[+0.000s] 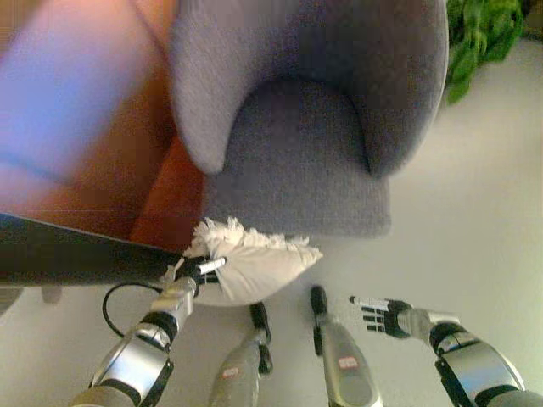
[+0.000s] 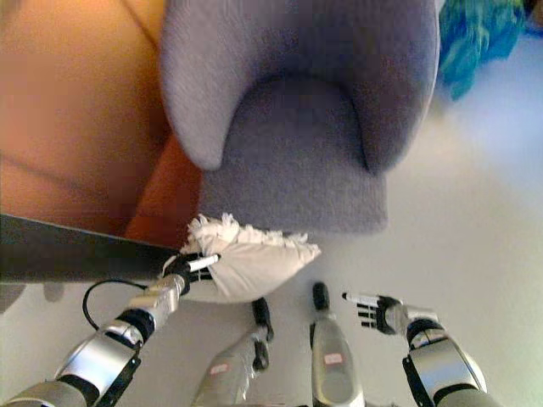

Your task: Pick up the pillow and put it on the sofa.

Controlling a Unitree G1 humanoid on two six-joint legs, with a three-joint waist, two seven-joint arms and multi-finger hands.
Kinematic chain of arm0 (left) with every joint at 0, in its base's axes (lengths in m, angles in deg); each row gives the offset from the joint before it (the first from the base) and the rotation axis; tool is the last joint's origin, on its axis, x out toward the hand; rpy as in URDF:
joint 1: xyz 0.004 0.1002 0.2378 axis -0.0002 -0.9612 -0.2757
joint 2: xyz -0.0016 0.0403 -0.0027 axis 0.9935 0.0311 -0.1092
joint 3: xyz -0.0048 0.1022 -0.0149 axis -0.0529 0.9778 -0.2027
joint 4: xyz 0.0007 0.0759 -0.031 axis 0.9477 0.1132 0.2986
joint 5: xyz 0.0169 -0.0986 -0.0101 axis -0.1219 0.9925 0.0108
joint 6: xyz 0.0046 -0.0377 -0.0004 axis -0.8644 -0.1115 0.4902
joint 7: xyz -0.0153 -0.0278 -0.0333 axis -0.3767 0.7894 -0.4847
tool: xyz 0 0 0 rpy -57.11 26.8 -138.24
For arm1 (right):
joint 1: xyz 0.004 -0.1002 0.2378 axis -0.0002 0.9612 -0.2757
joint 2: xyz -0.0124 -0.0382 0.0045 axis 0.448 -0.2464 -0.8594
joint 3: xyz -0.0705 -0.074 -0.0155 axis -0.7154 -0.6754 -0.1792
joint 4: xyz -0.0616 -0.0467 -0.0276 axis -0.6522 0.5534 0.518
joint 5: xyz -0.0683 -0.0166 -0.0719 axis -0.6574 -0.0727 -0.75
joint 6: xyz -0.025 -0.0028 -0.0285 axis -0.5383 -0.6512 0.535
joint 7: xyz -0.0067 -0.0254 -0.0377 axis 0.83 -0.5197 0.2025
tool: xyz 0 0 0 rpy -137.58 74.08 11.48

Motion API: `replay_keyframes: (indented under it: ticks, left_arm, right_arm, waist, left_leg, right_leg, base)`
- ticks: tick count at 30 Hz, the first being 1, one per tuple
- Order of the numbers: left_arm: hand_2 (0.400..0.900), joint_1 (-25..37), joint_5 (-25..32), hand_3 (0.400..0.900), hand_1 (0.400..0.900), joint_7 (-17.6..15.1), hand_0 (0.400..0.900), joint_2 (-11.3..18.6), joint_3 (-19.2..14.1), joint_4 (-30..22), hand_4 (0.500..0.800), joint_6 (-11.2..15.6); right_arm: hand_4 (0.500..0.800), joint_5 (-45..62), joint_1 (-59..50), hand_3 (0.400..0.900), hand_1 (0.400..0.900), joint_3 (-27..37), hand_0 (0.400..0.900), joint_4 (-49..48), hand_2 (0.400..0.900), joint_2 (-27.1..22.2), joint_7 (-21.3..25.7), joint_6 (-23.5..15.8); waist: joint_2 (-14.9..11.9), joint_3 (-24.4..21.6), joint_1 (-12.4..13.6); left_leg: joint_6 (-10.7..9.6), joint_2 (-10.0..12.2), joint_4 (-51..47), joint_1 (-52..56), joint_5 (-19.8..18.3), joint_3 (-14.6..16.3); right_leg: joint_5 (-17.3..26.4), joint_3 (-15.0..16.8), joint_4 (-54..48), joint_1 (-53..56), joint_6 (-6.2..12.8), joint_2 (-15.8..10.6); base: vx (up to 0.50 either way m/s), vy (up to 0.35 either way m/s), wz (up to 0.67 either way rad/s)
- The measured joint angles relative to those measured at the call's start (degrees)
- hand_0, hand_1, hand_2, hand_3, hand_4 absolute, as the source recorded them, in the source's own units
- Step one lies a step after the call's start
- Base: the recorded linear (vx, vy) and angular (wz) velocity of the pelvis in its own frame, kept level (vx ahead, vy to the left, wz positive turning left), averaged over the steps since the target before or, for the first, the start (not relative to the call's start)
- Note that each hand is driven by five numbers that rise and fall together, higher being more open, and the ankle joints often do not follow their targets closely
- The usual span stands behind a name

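Observation:
A white pillow [image 1: 254, 261] with a fringed edge hangs just in front of the grey sofa chair [image 1: 297, 161], low by its front base. My left hand [image 1: 197, 273] is shut on the pillow's left edge and holds it up off the floor. My right hand [image 1: 383, 315] is open and empty, fingers stretched out to the left, over the floor to the right of the pillow. The sofa's seat [image 2: 293, 136] is bare.
A green plant [image 1: 479, 38] stands at the back right beside the sofa. A dark table edge [image 1: 76, 250] runs along the left, with an orange-brown area [image 1: 127, 170] behind it. Pale floor [image 1: 475, 212] lies to the right of the sofa.

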Motion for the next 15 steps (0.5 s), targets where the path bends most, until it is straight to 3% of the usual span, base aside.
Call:
replay_keyframes:
  ticks: [5, 10, 15]
  left_arm:
    - [0.4, -6.0, -6.6, 0.4, 0.4, 0.6, 0.4, 0.7, -0.2, -1.7, 0.5, -0.3]
    - [0.4, -9.7, -14.3, 0.4, 0.4, 4.7, 0.4, 6.7, 0.3, -10.6, 0.5, -0.8]
    - [0.4, -10.1, -19.0, 0.4, 0.4, 9.6, 0.4, 11.7, 0.7, -14.5, 0.5, -1.3]
  right_arm:
    - [0.8, -0.9, 7.0, 0.9, 0.9, 2.3, 0.9, -1.1, 0.9, 0.3, -2.2, 0.0]
    - [0.8, -1.0, 14.2, 0.9, 0.9, 4.4, 0.9, -1.9, 0.9, 0.4, -3.5, -1.4]
    - [0.8, -1.1, 19.2, 0.9, 0.9, 5.8, 0.9, -2.1, 0.9, 0.7, -3.9, -3.3]
  waist:
    - [0.4, -7.0, 0.0]
    - [0.5, -10.2, 0.0]
    - [1.7, -11.1, -0.2]
  left_leg:
    - [-0.4, 0.2, -4.8, 8.0, -0.1, -0.8]
    - [-0.7, 0.0, -4.8, 11.3, -1.2, -1.4]
    - [-0.7, 0.0, -4.9, 12.6, -1.2, -2.0]
  right_leg:
    - [0.3, -1.3, -7.1, 9.5, 0.39, 0.4]
    - [1.4, -2.7, -12.7, 16.1, 0.54, 0.4]
    - [1.3, -3.2, -13.0, 17.8, 0.7, 0.4]
  base:
    - [0.15, -0.081, 0.02]
    - [0.05, -0.036, 0.14]
    - [0.03, 0.0, 0.17]
